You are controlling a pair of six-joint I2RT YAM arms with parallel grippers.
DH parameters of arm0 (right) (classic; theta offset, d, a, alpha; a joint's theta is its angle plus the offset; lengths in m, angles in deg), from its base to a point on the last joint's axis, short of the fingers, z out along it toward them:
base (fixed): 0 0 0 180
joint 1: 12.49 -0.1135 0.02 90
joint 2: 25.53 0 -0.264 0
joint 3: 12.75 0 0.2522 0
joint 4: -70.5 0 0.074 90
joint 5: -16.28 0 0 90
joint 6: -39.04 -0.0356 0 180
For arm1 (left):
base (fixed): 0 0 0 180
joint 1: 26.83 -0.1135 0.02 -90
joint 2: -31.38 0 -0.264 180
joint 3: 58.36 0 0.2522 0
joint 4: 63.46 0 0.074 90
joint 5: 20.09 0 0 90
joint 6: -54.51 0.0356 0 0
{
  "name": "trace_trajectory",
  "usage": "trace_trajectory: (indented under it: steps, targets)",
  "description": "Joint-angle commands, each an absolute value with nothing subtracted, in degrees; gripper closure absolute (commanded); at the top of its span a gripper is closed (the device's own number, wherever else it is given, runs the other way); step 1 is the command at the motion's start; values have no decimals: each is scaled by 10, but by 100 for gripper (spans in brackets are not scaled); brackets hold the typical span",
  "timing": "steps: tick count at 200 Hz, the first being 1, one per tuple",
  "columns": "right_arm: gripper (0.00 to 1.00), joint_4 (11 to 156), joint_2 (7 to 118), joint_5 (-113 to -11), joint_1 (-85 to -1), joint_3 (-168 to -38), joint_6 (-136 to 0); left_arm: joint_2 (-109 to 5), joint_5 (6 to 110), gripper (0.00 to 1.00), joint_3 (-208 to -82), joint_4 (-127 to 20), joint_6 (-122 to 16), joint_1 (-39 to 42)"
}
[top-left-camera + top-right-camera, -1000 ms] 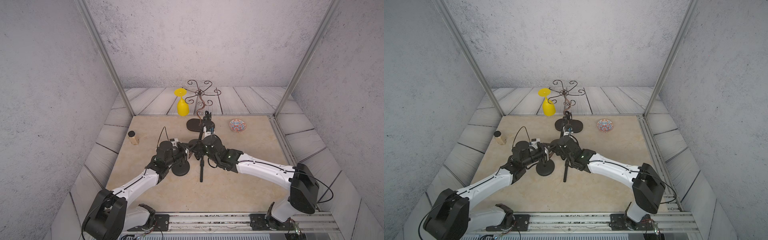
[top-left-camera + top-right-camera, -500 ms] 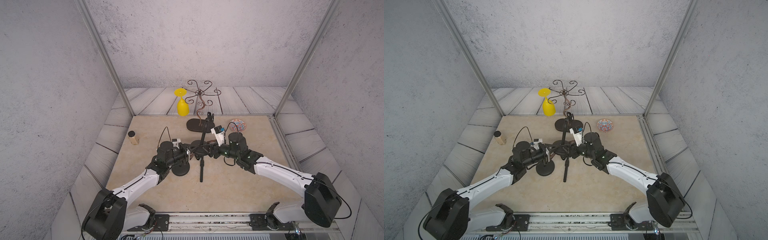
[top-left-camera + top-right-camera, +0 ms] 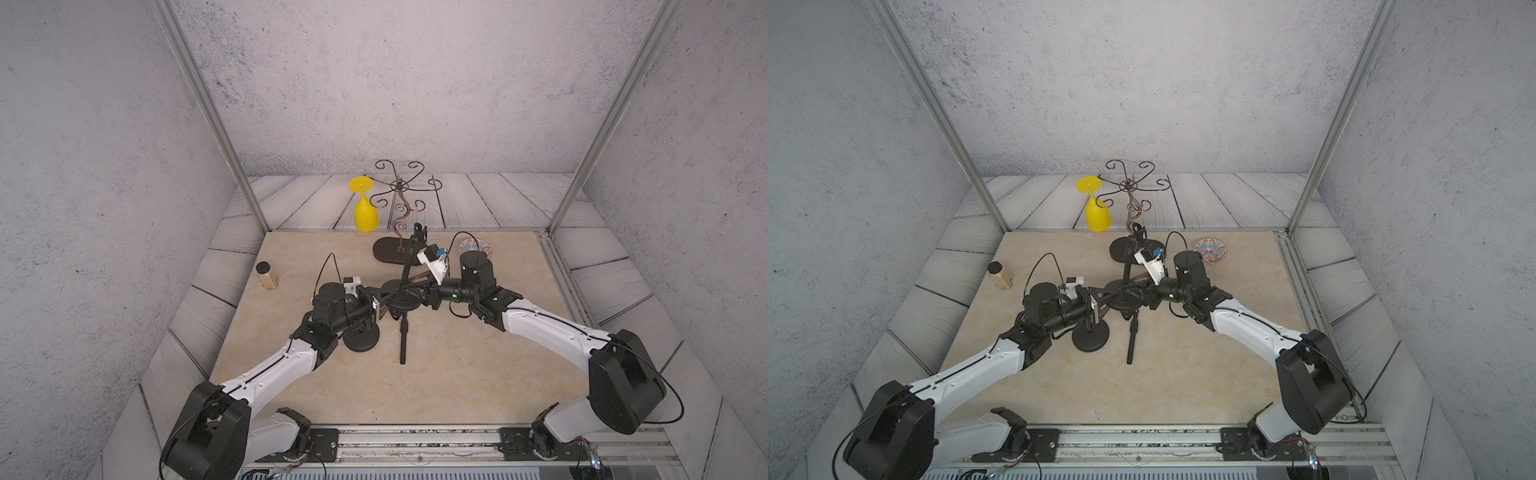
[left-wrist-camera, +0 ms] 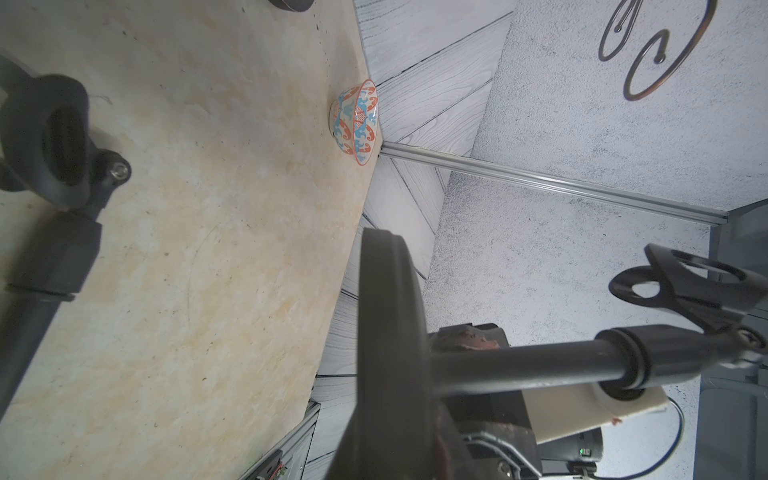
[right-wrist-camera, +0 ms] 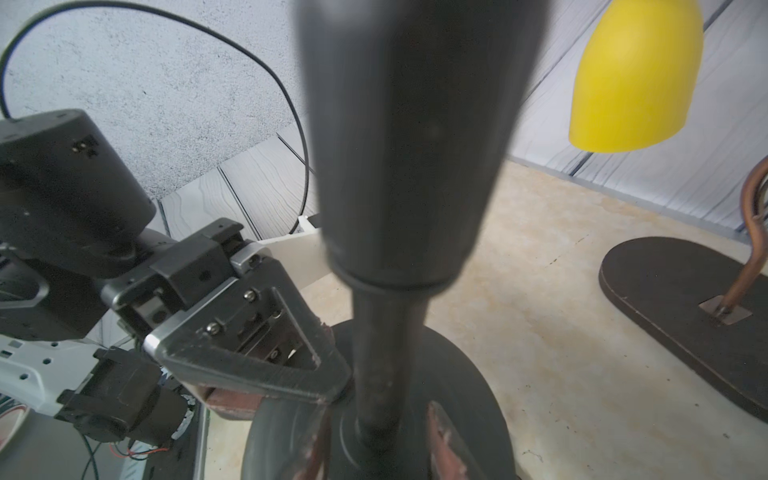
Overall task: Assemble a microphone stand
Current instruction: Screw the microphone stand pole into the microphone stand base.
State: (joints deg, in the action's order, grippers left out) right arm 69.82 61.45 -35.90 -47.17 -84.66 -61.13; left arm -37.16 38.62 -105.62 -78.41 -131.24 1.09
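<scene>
Left gripper (image 3: 383,303) clamped tight on rim of round black base disc (image 5: 465,399), held well above beige stone-look tabletop (image 3: 457,374). Thin black pole (image 3: 406,266) stands up from the disc with a slight lean, black mic clip (image 3: 419,232) on top. Right gripper (image 3: 413,290) jaws sit either side of the pole's foot; pinching or not, can't tell. Second round black base (image 3: 361,338) on table under left arm, second black pole (image 3: 402,340) lying flat just beside it.
</scene>
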Motion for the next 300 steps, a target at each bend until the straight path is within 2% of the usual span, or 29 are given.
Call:
trace_trajectory:
  steps: [1, 19, 70, 115, 137, 163, 182, 208, 217, 236, 247, 258, 282, 300]
  targets:
    - [72, 687, 639, -328, -469, -870, -604, -352, 379, 100, -1068, -827, -1302, 13]
    - [84, 676, 652, -326, -469, -874, -614, -352, 380, 100, -1069, -827, -1301, 14]
    - [100, 599, 645, -354, -473, -841, -689, -358, 378, 100, -1071, -833, -1301, 13]
    - [100, 572, 598, -521, -530, -790, -759, -364, 375, 100, -1073, -840, -1302, 13]
    - [100, 625, 584, -685, -599, -806, -784, -367, 375, 100, -1073, -844, -1304, 13]
    - [100, 738, 603, -894, -669, -869, -889, -369, 376, 100, -1072, -844, -1303, 13]
    - [100, 776, 627, -934, -699, -914, -929, -371, 375, 100, -1071, -844, -1303, 13]
    - [100, 798, 628, -938, -714, -933, -927, -372, 372, 100, -1073, -847, -1304, 13]
    - [91, 801, 620, -933, -714, -927, -915, -369, 375, 100, -1072, -845, -1302, 13]
    - [57, 818, 584, -913, -708, -910, -854, -369, 379, 100, -1071, -843, -1301, 14]
    - [46, 816, 559, -865, -693, -890, -814, -371, 375, 100, -1073, -846, -1302, 13]
    - [41, 791, 537, -789, -670, -858, -773, -373, 372, 100, -1074, -848, -1304, 13]
    - [39, 693, 514, -566, -594, -797, -718, -372, 374, 100, -1074, -849, -1305, 13]
    - [39, 714, 524, -493, -561, -809, -676, -368, 375, 100, -1074, -846, -1306, 13]
